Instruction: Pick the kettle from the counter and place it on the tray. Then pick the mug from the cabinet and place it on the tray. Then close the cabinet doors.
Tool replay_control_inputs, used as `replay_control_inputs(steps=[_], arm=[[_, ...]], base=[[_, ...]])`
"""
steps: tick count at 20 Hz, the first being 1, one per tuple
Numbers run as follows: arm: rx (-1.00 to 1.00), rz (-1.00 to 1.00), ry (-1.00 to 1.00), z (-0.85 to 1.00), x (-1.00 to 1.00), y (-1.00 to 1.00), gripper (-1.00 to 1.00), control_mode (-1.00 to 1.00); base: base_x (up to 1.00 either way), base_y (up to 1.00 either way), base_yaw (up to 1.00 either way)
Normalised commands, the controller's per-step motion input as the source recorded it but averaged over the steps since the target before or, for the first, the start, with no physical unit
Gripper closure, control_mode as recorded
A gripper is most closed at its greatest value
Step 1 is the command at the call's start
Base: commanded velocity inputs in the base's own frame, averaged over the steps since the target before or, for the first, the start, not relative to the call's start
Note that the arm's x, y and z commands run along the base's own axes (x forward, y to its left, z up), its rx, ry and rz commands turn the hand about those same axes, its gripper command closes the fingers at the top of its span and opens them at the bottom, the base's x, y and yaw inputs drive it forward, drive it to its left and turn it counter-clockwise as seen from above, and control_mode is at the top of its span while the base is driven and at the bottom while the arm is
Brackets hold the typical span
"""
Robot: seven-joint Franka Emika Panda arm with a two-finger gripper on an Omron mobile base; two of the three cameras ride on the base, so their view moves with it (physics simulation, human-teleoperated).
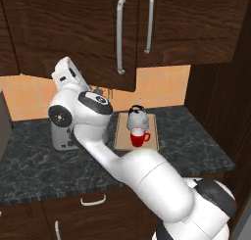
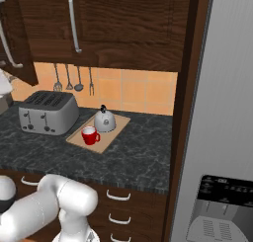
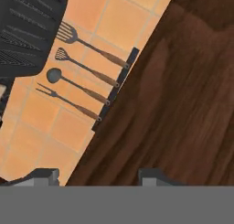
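A dark wood cabinet (image 1: 147, 28) hung across the top of the kitchen. Of its 2 doors, the right door (image 1: 196, 23) lay flat and shut, while the left door (image 1: 73, 33) stood swung partly out from the cabinet front. Each door carried 1 long silver bar handle (image 1: 120, 36). In the right base view a tall grey fridge (image 2: 222, 112) filled the right side.

Below the cabinet ran the dark marbled counter (image 1: 196, 146), backed by an orange tiled wall (image 2: 138, 90). The white arm (image 1: 142, 175) rose from the lower right of the left base view and reached up toward the lower edge of the left door.

A silver toaster (image 2: 47, 112) sat on the counter, left of the tray (image 2: 109, 135). The tan tray lay flat on the counter near the wall. The kettle (image 2: 104, 120) stood upright at the back of the tray. The red mug (image 2: 90, 136) stood upright at the front of the tray, just beside the kettle.

4 utensils (image 3: 84, 74) hung from a dark rail (image 3: 114, 88) on the tiles.

In the hand view the gripper (image 3: 98, 177) had its 2 fingertips (image 3: 153, 176) standing apart, close to a dark wood panel; whether they gripped anything I could not tell.
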Motion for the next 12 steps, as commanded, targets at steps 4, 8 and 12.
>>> replay_control_inputs(steps=[4, 8, 12], arm=[[0.22, 0.20, 0.00, 0.00, 0.99, -0.26, -1.00, -1.00], [0.21, 0.20, 0.00, 0.00, 1.00, -0.25, -1.00, -1.00], [0.20, 0.20, 0.00, 0.00, 0.99, -0.20, -1.00, -1.00]], base=[[0.00, 0.00, 0.00], [0.00, 0.00, 0.00], [0.00, 0.00, 0.00]])
